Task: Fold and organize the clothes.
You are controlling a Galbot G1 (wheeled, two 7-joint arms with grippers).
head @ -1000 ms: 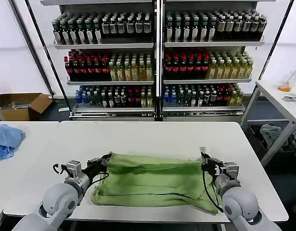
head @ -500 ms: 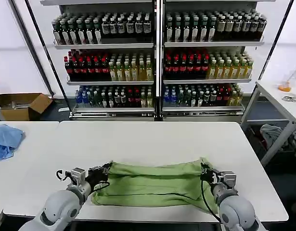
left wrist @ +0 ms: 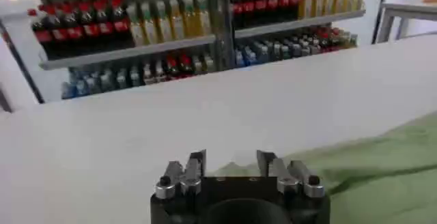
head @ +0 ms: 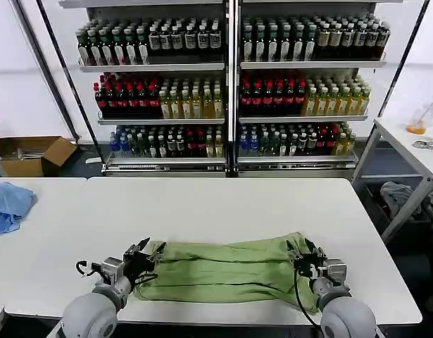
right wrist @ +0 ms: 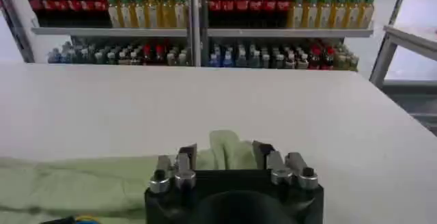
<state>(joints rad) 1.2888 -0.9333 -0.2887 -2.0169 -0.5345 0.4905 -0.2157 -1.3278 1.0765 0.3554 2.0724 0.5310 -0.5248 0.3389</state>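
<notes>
You have the soft, wrinkled light green cotton shirt (head: 227, 270) bunched into a long band along the white table's (head: 223, 204) near edge, left gripper (head: 147, 250) and right gripper (head: 303, 250) spread apart at its ends.

this looks like a test room made up like a shop. tall metal shelves (head: 230, 91) stand at the back, full of drink bottles (head: 153, 98) in neat rows, red, yellow, green and dark ones. in front is a big white worktop (head: 223, 204). an open cardboard box (head: 29, 155) sits on the floor, and another white table (head: 413, 148) stands at the side.
</notes>
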